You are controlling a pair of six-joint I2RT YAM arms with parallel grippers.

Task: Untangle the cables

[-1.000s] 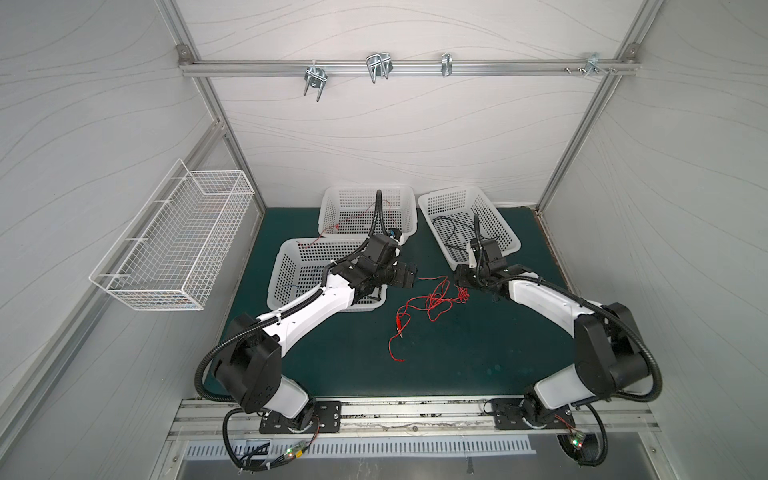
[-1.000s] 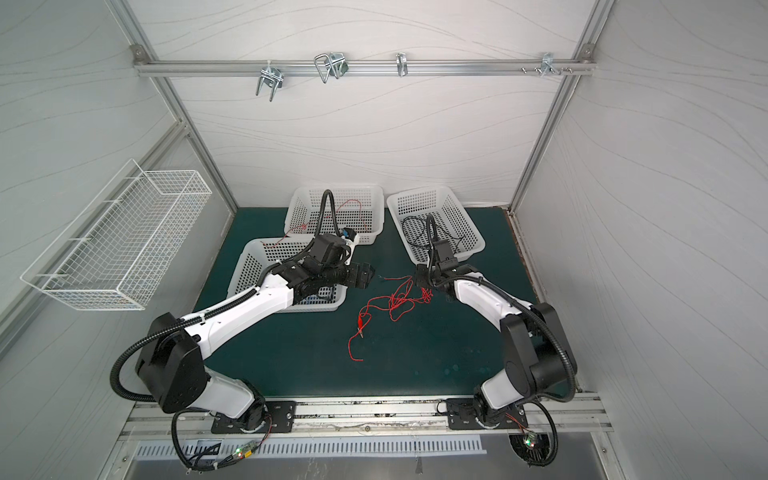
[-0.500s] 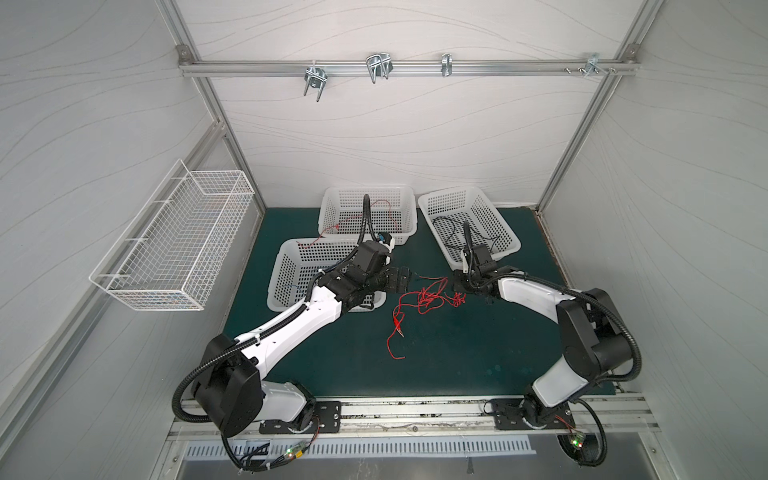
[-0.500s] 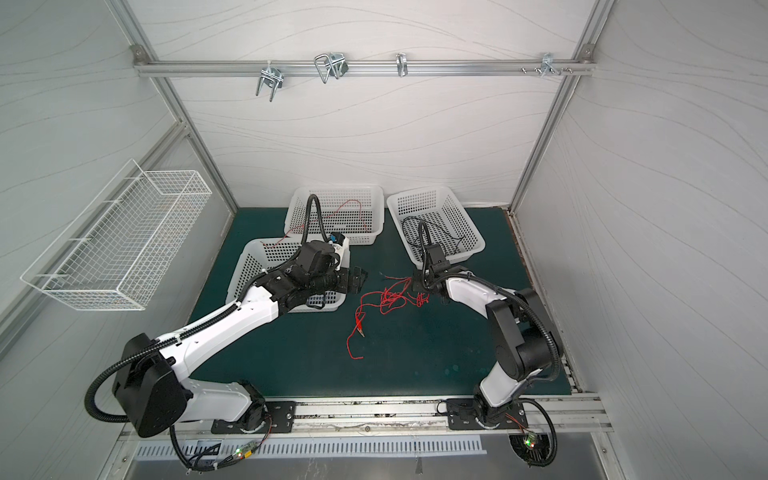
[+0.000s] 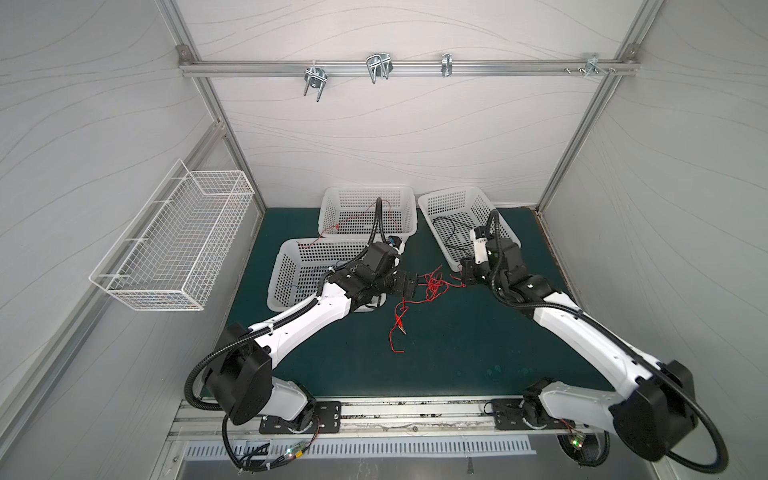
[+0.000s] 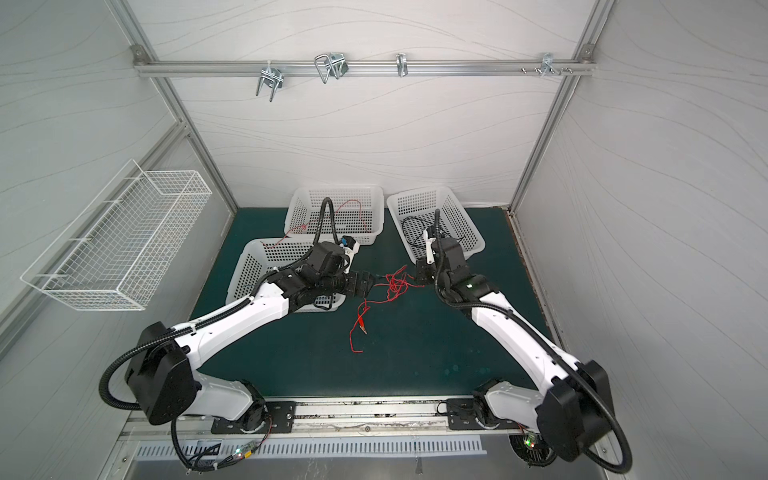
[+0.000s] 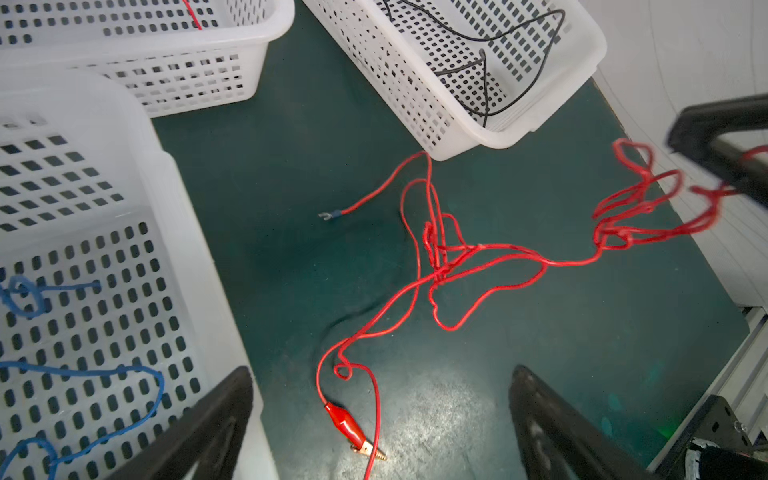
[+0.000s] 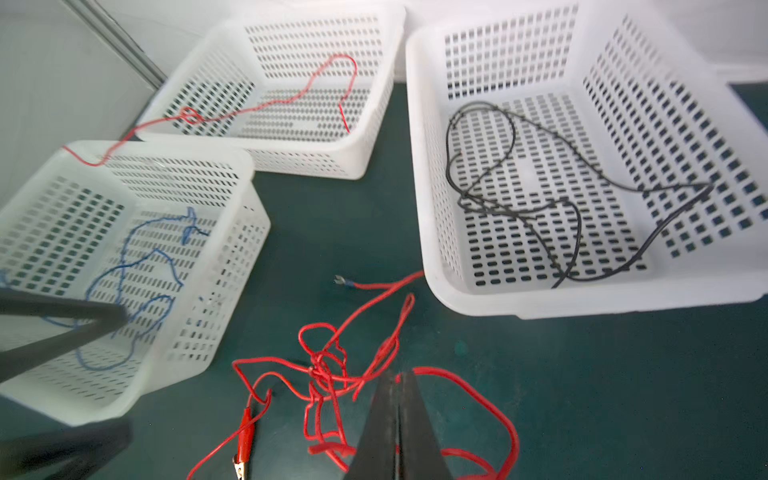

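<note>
White baskets [image 5: 368,189] beside tangled red cables [image 5: 432,286]

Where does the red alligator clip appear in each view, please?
In a top view: red alligator clip on the mat, nearer the robot than the red cable tangle.
In a top view: same place.
Left wrist: near the blue-cable basket.
Right wrist: likewise.
Landmark: black-cable basket, in all four.
</note>
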